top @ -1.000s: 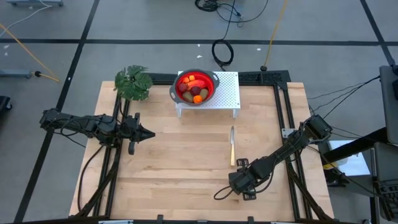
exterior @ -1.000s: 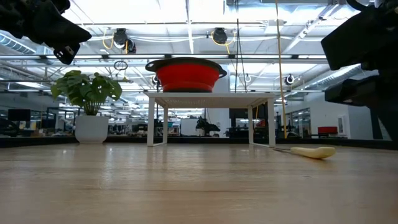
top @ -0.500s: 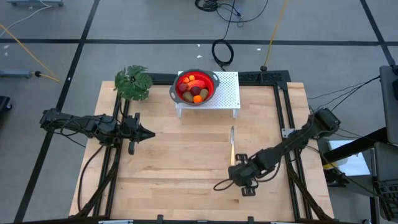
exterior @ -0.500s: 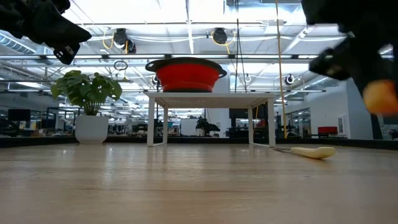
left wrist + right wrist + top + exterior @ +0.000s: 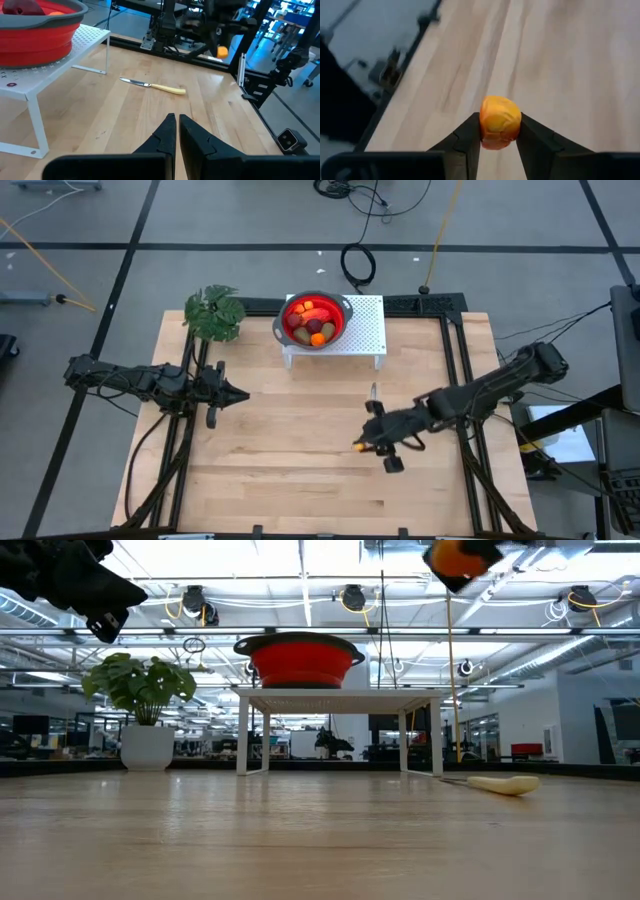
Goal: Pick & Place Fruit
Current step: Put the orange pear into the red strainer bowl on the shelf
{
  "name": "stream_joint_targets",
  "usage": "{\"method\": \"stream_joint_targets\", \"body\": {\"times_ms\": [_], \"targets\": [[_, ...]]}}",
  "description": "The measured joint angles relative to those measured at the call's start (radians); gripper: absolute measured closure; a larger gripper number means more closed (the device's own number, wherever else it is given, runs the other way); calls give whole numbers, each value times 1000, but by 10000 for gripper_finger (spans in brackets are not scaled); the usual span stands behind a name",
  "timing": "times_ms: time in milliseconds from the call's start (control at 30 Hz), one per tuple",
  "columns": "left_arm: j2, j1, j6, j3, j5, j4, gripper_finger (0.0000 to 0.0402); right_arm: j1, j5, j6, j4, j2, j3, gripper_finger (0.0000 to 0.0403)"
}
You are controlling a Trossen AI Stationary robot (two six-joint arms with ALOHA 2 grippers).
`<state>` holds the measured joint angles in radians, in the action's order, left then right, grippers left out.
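Between your right gripper's (image 5: 499, 134) jaws sits a small orange toy fruit (image 5: 500, 122), pinched from both sides and carried clear above the wooden surface (image 5: 290, 450). From overhead, you can see that gripper (image 5: 368, 442) over the right half of the surface, just beside the slim knife (image 5: 373, 402) with its pale handle, which lies flat on the wood. From table height the orange fruit (image 5: 455, 557) shows high up, above the level of the bowl.

Your left gripper (image 5: 232, 394) hangs over the left part of the surface, well apart from the fruit, with its jaws pressed together on nothing (image 5: 176, 131).

On the white perforated stand (image 5: 366, 330) at the far edge rests the red bowl (image 5: 340, 314), which holds several more toy fruits (image 5: 312, 326): orange ones, a dark-red one and a brown oval one. Left of the stand you have the leafy green plant (image 5: 214, 312) in its white pot, at the far left corner of the surface.
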<state>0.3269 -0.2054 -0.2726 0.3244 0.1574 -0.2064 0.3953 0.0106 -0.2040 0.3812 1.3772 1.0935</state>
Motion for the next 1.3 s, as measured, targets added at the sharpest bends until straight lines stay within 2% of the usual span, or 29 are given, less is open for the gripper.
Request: {"method": "stream_joint_targets", "body": {"times_ms": [267, 633, 800, 933, 1300], "targets": [[0, 0, -29, 0, 12, 3, 382, -110, 20, 298, -138, -75, 0, 299], [0, 0, -51, 0, 48, 11, 382, -243, 21, 930, -225, -110, 0, 299], [0, 0, -51, 0, 81, 24, 382, -305, 21, 1131, -287, -110, 0, 298], [0, 0, -61, 0, 80, 24, 382, -353, 20, 1214, -333, -109, 0, 298], [0, 0, -95, 0, 81, 24, 382, -416, 16, 1241, -378, -109, 0, 298]]}}
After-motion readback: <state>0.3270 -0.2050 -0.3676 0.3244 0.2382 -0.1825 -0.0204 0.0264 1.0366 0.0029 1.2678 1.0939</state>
